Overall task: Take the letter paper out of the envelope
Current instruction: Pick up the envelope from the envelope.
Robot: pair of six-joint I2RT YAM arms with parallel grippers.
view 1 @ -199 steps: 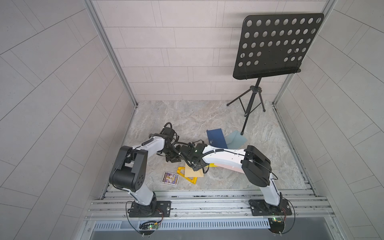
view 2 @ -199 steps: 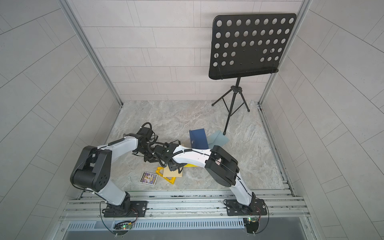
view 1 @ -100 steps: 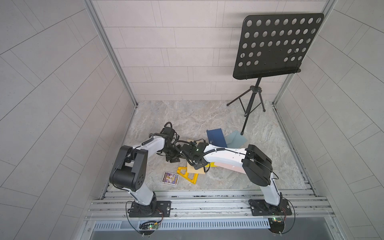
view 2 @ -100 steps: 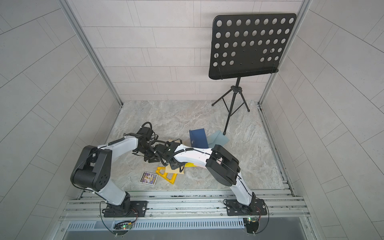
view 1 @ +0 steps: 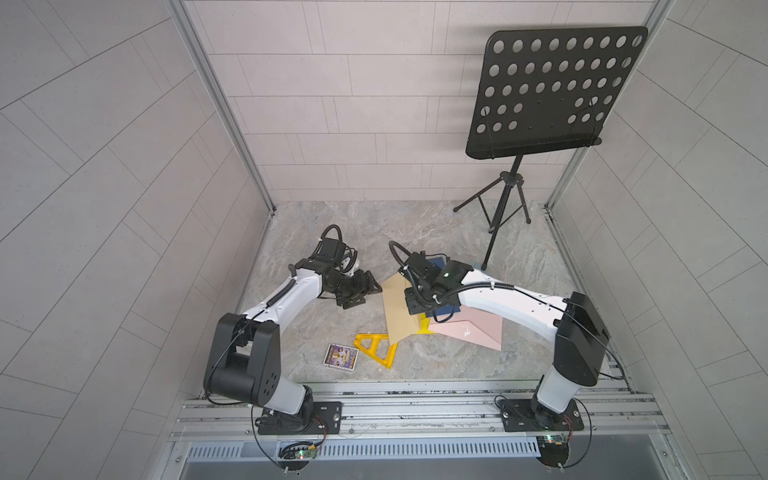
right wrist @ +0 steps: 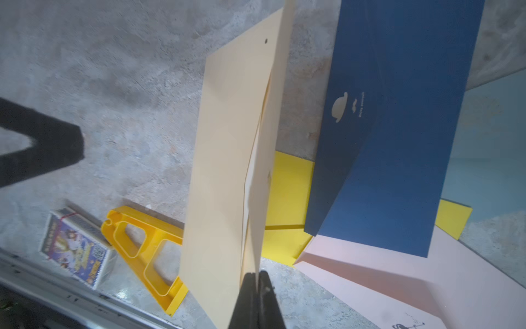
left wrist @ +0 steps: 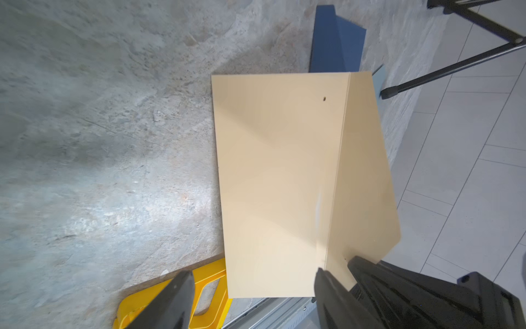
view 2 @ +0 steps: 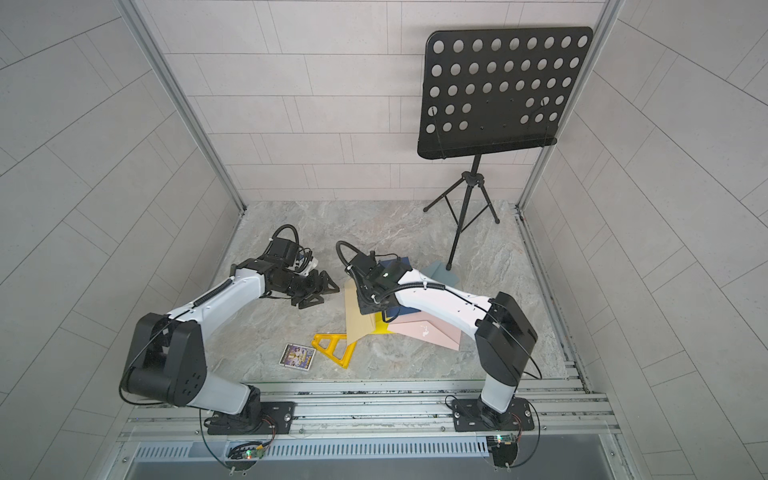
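The tan envelope (view 1: 395,309) lies at the centre of a top view on the marble worktop (view 1: 415,232). Its long axis runs up and down the frame, and its lower end rests over the yellow triangle ruler (view 1: 376,349). The right end effector (right wrist: 257,284) is pinched tight on the edge of the raised flap, which runs along the envelope's right long side. Under that flap a paler sliver, probably the letter paper (right wrist: 252,171), shows in the mouth. The left end effector (view 1: 362,293), jaws spread wide and empty, sits just left of the envelope's upper end. The paper therefore lies rightward from it, across the envelope's short width, and this free arm looks best placed to reach in.
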